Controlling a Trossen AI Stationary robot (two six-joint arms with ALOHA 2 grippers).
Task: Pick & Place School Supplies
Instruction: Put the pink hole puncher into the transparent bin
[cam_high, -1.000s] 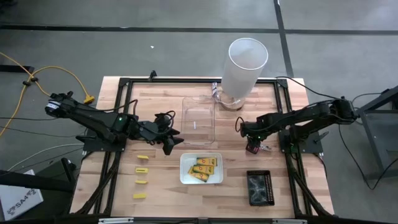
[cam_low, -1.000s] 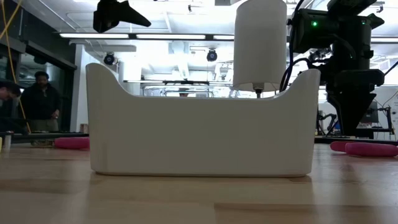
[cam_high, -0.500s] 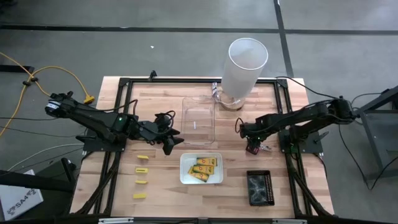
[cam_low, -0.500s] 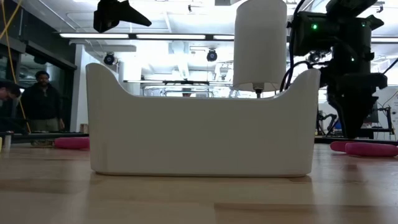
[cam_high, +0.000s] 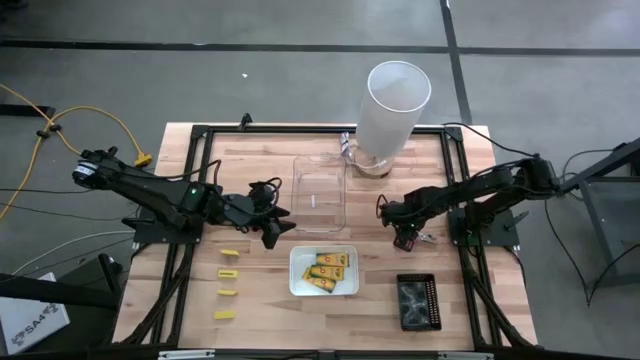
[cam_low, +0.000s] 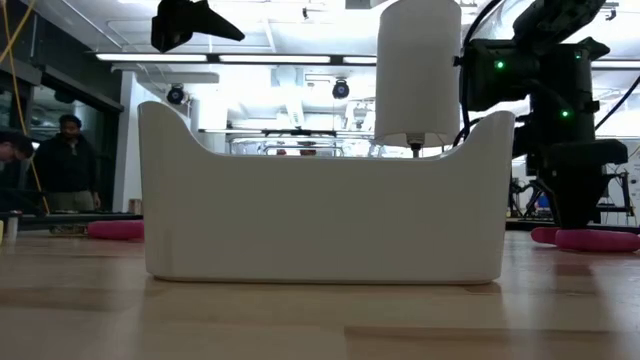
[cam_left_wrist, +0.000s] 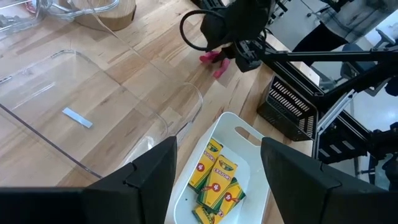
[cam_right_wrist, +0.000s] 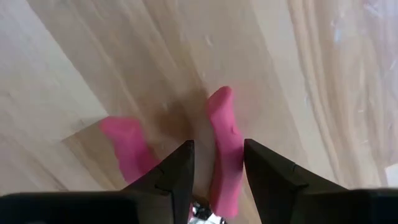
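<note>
Pink-handled scissors (cam_high: 426, 238) lie flat on the wooden table right of centre. My right gripper (cam_high: 405, 240) points down over them, open. In the right wrist view its fingers (cam_right_wrist: 217, 152) stand on either side of one pink handle (cam_right_wrist: 225, 140); the other handle (cam_right_wrist: 127, 146) lies outside them. In the low view its tips (cam_low: 575, 215) hang just above the pink handles (cam_low: 595, 240). Yellow-orange crayon packets (cam_high: 327, 270) lie in a white tray (cam_high: 295, 287). Several small yellow blocks (cam_high: 229, 273) lie in a row at the near left. My left gripper (cam_high: 280, 225) hovers open left of centre.
A clear tray (cam_high: 320, 190) sits at the middle far side, with a tall white cylinder (cam_high: 392, 115) behind it. A black tray (cam_high: 418, 302) stands near the front right. Another pink item (cam_low: 115, 229) lies on the table on the left of the low view. People stand in the room beyond.
My right gripper has sunk straight down toward the pink scissors, its fingers still pointing down and as wide apart as before. The scissors have not moved.
</note>
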